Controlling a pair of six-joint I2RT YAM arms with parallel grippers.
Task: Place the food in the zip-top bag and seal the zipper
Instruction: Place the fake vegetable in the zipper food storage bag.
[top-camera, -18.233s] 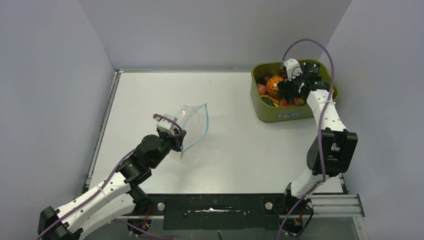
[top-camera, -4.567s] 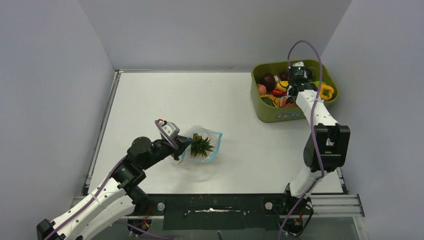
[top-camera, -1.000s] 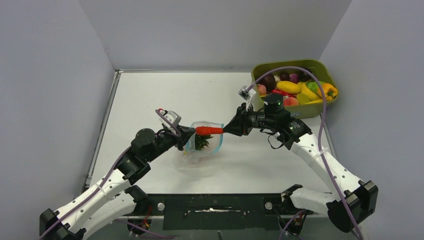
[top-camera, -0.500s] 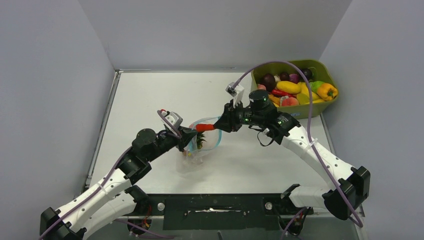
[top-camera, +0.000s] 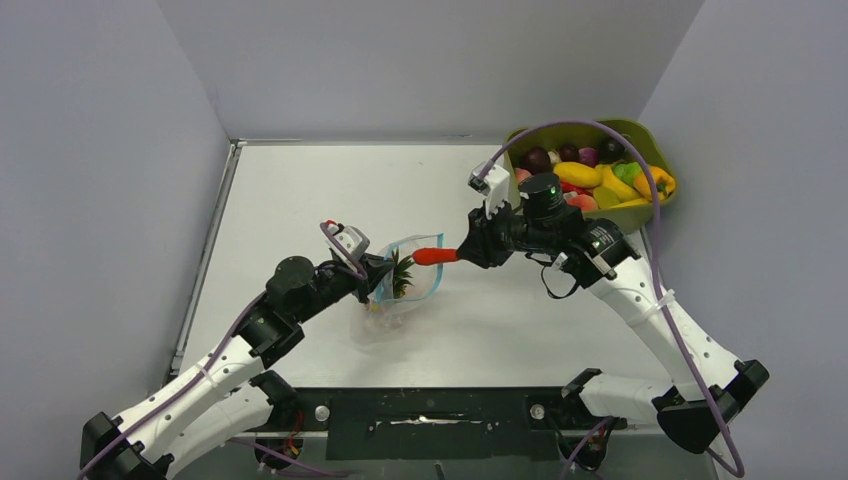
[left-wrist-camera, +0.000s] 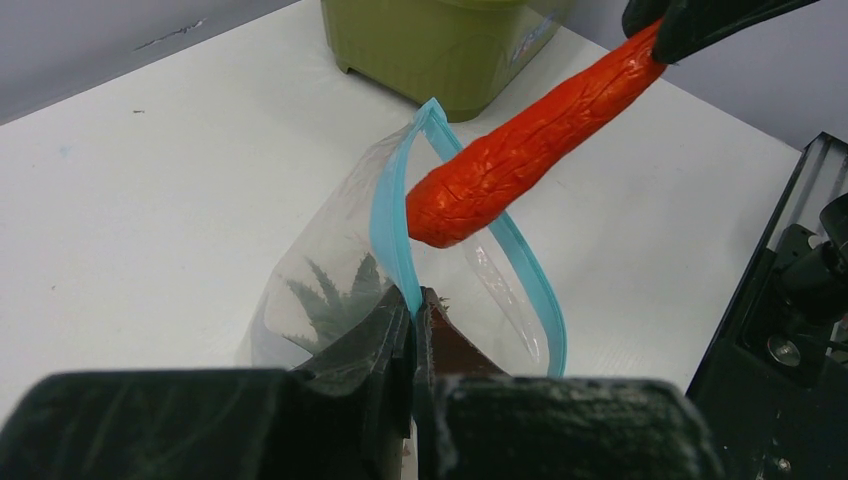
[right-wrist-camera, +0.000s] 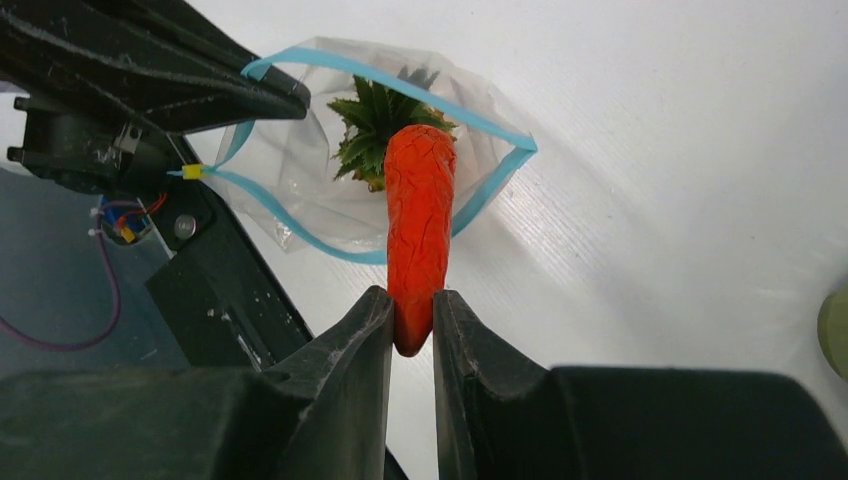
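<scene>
The clear zip-top bag (top-camera: 408, 285) lies mid-table with its mouth held open. My left gripper (top-camera: 377, 272) (left-wrist-camera: 412, 298) is shut on one side of the teal zipper (left-wrist-camera: 386, 205). A green pineapple crown (left-wrist-camera: 330, 300) (right-wrist-camera: 383, 122) shows inside the bag (right-wrist-camera: 300, 175). My right gripper (top-camera: 463, 254) (right-wrist-camera: 411, 312) is shut on the narrow end of a long red-orange food piece (top-camera: 434, 256) (right-wrist-camera: 420, 215). That piece's (left-wrist-camera: 525, 150) thick end hangs at the bag's open mouth, between the two zipper strips.
The olive-green tub (top-camera: 645, 215) at the back right holds several toy fruits and vegetables, among them a yellow banana (top-camera: 577, 175) and a dark maroon piece (top-camera: 537, 160). Its corner (left-wrist-camera: 450, 50) shows beyond the bag. Grey walls enclose the table on three sides.
My right gripper, still holding the red-orange piece, has drawn back a little to the right, from over the bag's mouth to its rim. The left gripper keeps its hold.
</scene>
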